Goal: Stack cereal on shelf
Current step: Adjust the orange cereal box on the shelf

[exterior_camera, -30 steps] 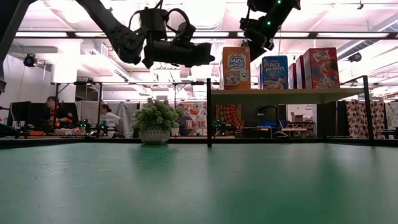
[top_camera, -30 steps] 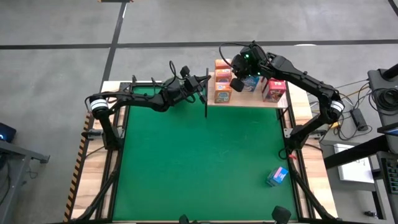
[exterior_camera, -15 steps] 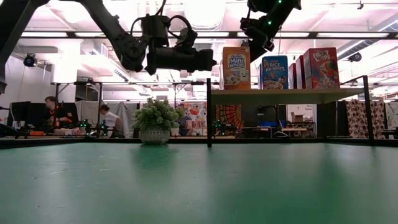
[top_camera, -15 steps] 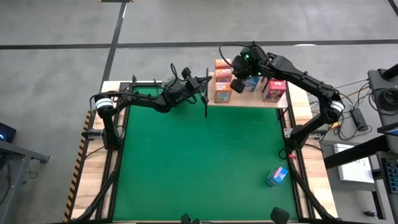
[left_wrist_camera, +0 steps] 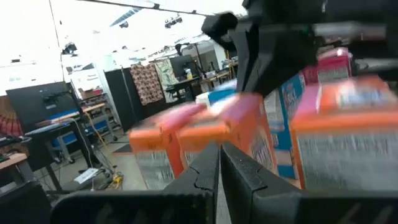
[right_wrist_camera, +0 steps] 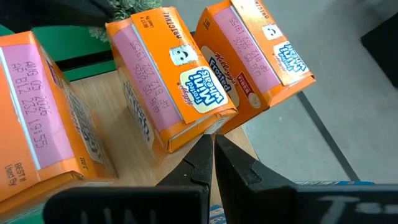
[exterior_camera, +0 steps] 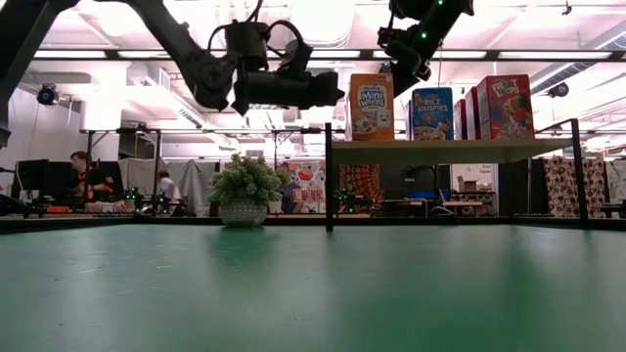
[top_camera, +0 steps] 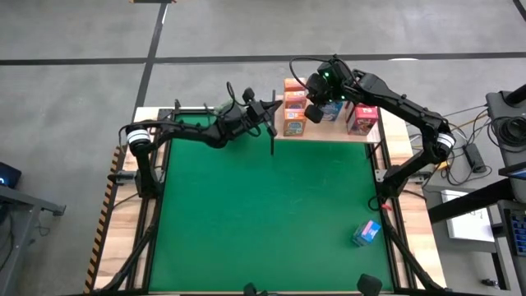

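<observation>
Below right hand (right_wrist_camera: 211,158): orange cereal (right_wrist_camera: 180,87).

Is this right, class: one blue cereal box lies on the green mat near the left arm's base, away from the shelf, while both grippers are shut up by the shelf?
One detail is wrong. The blue cereal box lies on the green mat on the right arm's side, as the high view shows. The rest stands: it is away from the shelf, and the left gripper and right gripper are shut up by the shelf.

Bright even overhead light, blown-out ceiling glare in the low view, motion-blurred left wrist view.
</observation>
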